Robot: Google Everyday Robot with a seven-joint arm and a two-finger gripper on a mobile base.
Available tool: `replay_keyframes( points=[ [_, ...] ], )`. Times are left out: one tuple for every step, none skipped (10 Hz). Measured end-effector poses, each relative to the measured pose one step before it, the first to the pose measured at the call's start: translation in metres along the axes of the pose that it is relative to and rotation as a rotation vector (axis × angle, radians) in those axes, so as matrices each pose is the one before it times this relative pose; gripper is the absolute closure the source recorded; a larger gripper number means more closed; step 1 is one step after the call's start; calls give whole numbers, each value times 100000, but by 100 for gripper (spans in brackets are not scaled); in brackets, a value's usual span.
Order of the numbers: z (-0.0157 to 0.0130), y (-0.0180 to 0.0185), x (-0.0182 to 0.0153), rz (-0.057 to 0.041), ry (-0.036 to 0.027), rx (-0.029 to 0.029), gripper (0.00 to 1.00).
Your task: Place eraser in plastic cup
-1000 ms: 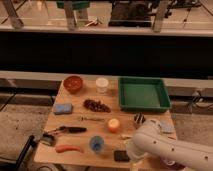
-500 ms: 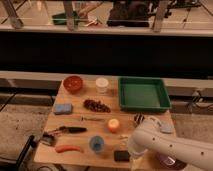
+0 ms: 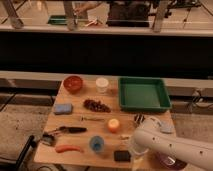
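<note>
The eraser (image 3: 121,155), a flat black block, lies near the table's front edge. The small blue plastic cup (image 3: 96,144) stands upright just left of it, a short gap away. My white arm (image 3: 167,145) reaches in from the lower right. Its gripper (image 3: 132,148) is at the arm's left end, close to the right of the eraser and low over the table. The arm covers most of the gripper.
On the wooden table (image 3: 60,159) are an orange ball (image 3: 114,125), a black-handled tool (image 3: 70,129), an orange strip (image 3: 69,148), a light-blue pad (image 3: 63,108), dark grapes (image 3: 97,105), a red-brown bowl (image 3: 73,83), a whitish cup (image 3: 102,84) and a green tray (image 3: 144,93). A purple bowl (image 3: 167,161) shows under the arm.
The arm's end has shifted slightly, staying beside the eraser. The eraser, the cup and the other things have not moved.
</note>
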Motion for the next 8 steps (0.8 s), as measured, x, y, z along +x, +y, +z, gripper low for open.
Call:
replay_keyframes(
  points=[
    [-44, -44, 11, -39, -252, 219, 43],
    [-127, -67, -22, -54, -468, 452, 52],
    [-194, -62, -37, -54, -277, 427, 54],
    [-157, -58, -61, -34, -311, 320, 54],
    [-77, -34, -29, -39, -220, 105, 58],
    [-251, -87, 33, 436, -367, 398, 59],
    [-315, -147, -3, 556, -291, 381, 59],
    [-640, -310, -118, 788, -567, 415, 62]
  ],
)
